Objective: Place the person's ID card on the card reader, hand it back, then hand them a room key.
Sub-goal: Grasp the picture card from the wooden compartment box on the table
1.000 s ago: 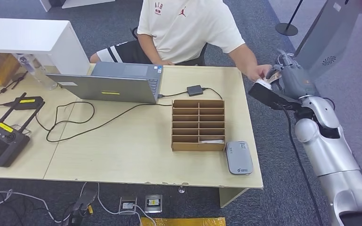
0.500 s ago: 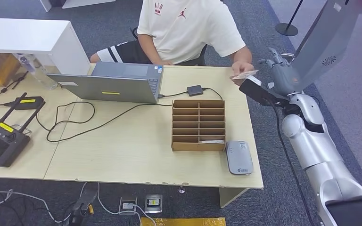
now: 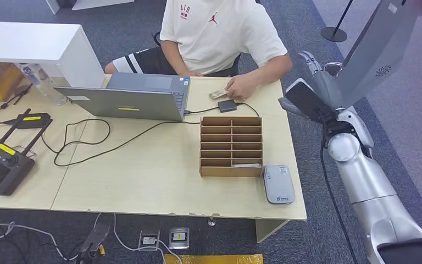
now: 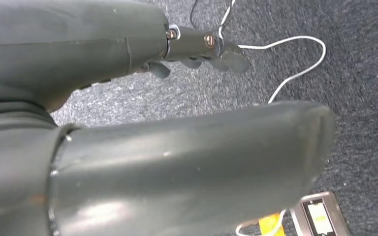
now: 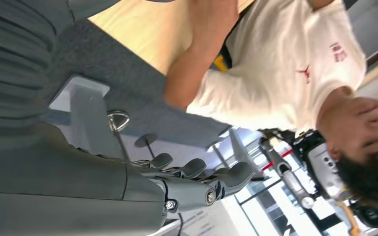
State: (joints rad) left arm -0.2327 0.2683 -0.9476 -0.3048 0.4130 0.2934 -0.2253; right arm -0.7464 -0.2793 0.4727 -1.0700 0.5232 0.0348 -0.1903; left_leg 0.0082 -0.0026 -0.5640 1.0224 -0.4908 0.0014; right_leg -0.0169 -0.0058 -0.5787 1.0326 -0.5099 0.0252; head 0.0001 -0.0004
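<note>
Both hands empty, fingers apart | ID card point(image 3: 218, 94) flat under person's hand point(image 3: 243, 86), long axis across table

The table point(image 3: 159, 165) is pale wood-toned, standing on dark blue-grey carpet point(image 3: 286, 22). The organizer point(image 3: 231, 146) is brown cardboard with a white card in one lower slot. The reader point(image 3: 278, 184) is light grey with a small blue mark. The laptop point(image 3: 126, 99) is grey with a yellow sticker on its lid. The controller point(image 3: 3, 162) is black with a yellow label. The cables point(image 3: 88, 146) on the table are black; the floor cable point(image 4: 295, 64) is white. The person's shirt point(image 3: 217, 33) is cream-white with red print. The right arm point(image 3: 373, 187) is silver; the right hand point(image 3: 314, 69) and the left hand point(image 4: 187, 49) are dark grey.
</note>
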